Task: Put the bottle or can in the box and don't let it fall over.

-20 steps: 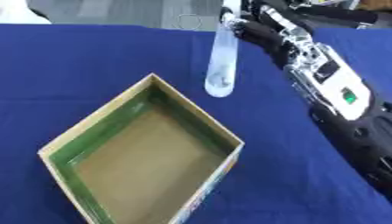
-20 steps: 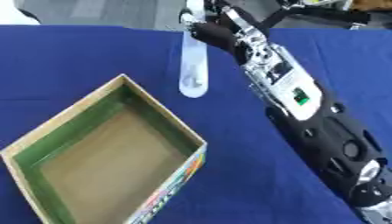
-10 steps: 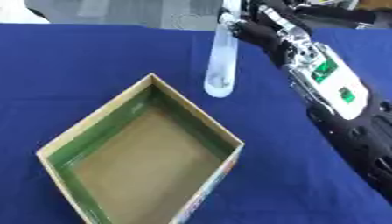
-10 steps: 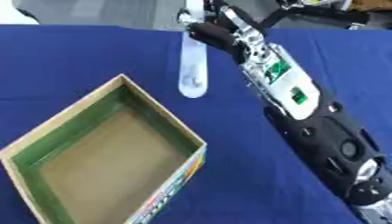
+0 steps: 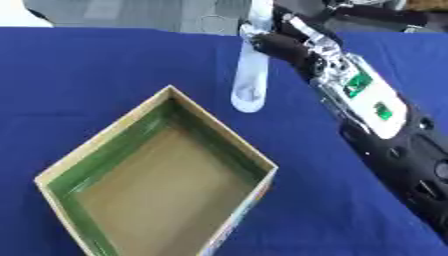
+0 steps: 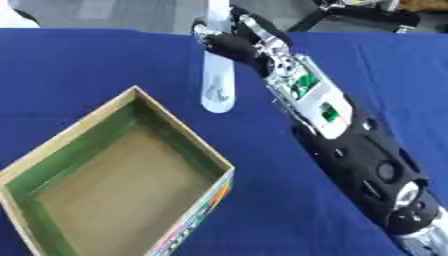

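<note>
Right hand (image 5: 278,44) open round clear slim bottle (image 5: 249,82), standing on blue table (image 5: 87,70) beyond cardboard box (image 5: 157,185); tall bottle could topple if I set it down tilted.

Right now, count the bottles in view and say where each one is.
1: a tall clear bottle beyond the box's far corner, the right hand open near its top. The box looks empty.

Right hand (image 5: 278,44) open at the upper part of a clear bottle (image 5: 249,80), bottle upright-ish, base just past the box's far corner, on the blue table (image 5: 87,75). Box (image 5: 157,185) open, green inner walls, brown floor, sitting corner-on. Right arm (image 5: 385,130) runs in from lower right.
</note>
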Controlling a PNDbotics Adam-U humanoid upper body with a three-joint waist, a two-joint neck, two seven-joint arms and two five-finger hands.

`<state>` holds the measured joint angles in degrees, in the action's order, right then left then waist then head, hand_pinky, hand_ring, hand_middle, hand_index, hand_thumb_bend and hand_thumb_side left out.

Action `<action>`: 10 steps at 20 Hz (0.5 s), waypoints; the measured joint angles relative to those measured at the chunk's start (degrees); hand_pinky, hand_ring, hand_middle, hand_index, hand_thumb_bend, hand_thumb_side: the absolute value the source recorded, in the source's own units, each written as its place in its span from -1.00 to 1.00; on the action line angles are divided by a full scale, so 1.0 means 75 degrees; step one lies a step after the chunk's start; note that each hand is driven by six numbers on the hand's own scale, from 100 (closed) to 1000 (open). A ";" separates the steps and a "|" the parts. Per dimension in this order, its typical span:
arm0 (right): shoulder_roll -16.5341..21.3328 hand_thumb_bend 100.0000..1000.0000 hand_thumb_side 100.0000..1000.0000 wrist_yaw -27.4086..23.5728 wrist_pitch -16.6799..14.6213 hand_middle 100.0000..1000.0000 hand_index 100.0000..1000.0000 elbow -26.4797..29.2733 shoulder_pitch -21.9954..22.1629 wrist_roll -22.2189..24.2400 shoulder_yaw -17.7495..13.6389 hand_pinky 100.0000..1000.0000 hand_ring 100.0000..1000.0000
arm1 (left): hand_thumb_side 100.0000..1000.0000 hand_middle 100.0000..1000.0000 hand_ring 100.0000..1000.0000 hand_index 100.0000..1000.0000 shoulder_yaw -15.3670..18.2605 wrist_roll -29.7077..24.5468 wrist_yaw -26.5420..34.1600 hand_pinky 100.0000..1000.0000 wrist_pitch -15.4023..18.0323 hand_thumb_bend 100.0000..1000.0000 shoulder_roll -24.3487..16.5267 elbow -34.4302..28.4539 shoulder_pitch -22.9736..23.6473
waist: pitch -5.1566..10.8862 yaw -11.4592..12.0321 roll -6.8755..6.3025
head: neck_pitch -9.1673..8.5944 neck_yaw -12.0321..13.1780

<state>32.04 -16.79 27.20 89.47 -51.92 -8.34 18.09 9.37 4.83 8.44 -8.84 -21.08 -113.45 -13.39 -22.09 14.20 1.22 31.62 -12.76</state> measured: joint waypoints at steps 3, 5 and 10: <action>0.0000 -1.00 -0.26 0.0056 -0.0002 1.00 1.00 -0.0078 0.0000 0.0034 0.0002 1.00 1.00 | -1.00 1.00 1.00 0.85 0.0000 -0.0001 0.0000 1.00 0.0005 -0.03 0.0002 0.0000 -0.0024 | -0.0037 0.0031 0.0005 | -0.0006 -0.0041; 0.0000 -1.00 -0.24 0.0082 -0.0003 1.00 1.00 -0.0141 0.0000 0.0035 0.0003 1.00 1.00 | -0.99 1.00 1.00 0.85 0.0000 -0.0003 0.0000 1.00 0.0008 -0.04 0.0022 0.0000 -0.0026 | -0.0041 0.0049 0.0012 | -0.0011 -0.0063; -0.0002 -1.00 -0.29 0.0171 -0.0009 1.00 1.00 -0.0317 0.0007 0.0014 0.0010 1.00 1.00 | -0.99 1.00 1.00 0.84 0.0000 -0.0015 0.0000 1.00 0.0020 -0.04 0.0059 0.0000 -0.0027 | -0.0081 0.0072 0.0025 | -0.0027 -0.0074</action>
<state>32.02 -15.51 27.13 87.09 -51.87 -8.24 18.17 9.37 4.72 8.44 -8.69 -20.64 -113.45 -13.59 -22.69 14.74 1.41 31.42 -13.31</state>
